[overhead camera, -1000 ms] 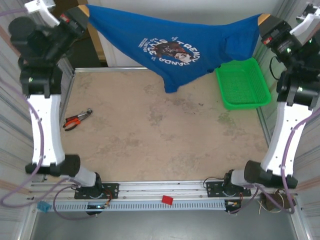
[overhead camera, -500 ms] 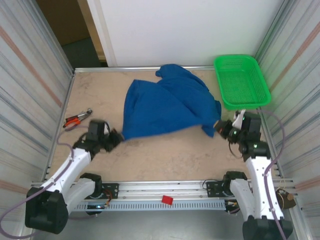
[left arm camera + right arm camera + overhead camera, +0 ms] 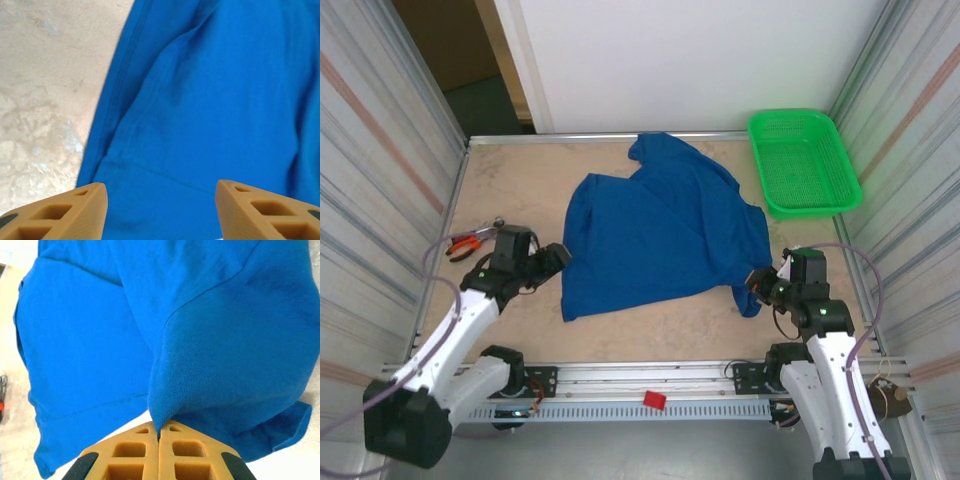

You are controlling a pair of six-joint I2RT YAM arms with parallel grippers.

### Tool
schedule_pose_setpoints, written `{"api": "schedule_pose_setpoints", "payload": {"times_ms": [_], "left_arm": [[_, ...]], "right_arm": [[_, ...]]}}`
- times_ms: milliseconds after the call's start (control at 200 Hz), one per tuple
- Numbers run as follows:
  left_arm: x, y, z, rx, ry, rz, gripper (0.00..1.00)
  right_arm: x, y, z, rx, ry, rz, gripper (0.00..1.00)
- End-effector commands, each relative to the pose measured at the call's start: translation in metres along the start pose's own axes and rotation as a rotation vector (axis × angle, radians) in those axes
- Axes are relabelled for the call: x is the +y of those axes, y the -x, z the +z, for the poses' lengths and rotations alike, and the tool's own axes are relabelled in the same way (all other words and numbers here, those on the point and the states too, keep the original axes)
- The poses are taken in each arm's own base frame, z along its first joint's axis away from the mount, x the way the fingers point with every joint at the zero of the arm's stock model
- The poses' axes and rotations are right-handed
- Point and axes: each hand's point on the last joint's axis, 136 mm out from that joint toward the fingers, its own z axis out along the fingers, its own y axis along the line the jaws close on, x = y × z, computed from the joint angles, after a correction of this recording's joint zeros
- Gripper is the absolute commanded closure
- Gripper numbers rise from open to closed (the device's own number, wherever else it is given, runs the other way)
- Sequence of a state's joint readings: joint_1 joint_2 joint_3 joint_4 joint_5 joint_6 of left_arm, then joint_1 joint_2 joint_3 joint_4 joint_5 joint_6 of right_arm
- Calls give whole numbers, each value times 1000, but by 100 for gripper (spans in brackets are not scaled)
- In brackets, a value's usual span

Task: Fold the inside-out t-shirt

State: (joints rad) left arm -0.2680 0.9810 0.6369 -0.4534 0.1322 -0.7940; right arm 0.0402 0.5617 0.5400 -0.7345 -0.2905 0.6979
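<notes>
While the inside-out t-shirt (image 3: 660,235) lies spread across the middle of the tabletop (image 3: 520,180), plain blue face up and no lettering showing, the two hands sit at its near corners. Left hand (image 3: 552,262), at eight o'clock of the cloth, is released. From its wrist camera the tan fingers (image 3: 75,212) stand wide apart, and the stitched hem lies loose on the tabletop beyond them, nothing pinched. Right hand (image 3: 757,282), at four o'clock of the cloth, is clenched on the shirt. Its own fingers (image 3: 130,455) are pressed together on a little peak of blue fabric, which tents up to them from below.

So the lay-down looks half done, I'd say. The garment isn't flat: a lobe bunches out toward twelve o'clock, and a ridge runs from the right hand's pinch back into the body.

To do this well, the right hand wants to draw its corner gently out toward four o'clock until that ridge smooths away. Then it should lower the cloth right onto the tabletop and only there let go, since a drop from height would likely leave a curl. The left hand should rise straight up before travelling, so its open fingers don't snag the hem and drag that edge.

Green basket (image 3: 805,165) sits at two o'clock and pliers (image 3: 470,243) at nine, both apart from the cloth. Keep every pull short of them.
</notes>
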Motion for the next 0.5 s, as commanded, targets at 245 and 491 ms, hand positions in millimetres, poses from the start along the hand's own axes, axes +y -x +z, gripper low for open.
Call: {"api": "schedule_pose_setpoints", "payload": {"times_ms": [245,491], "left_arm": [[-92,140,115,-27,127,425,40],[-120,202,196,17,260,530,41]], "right_arm": [[0,15,-4,-66,-36,-18,100],[4,23,-2,-67,-49,-38,100]]}}
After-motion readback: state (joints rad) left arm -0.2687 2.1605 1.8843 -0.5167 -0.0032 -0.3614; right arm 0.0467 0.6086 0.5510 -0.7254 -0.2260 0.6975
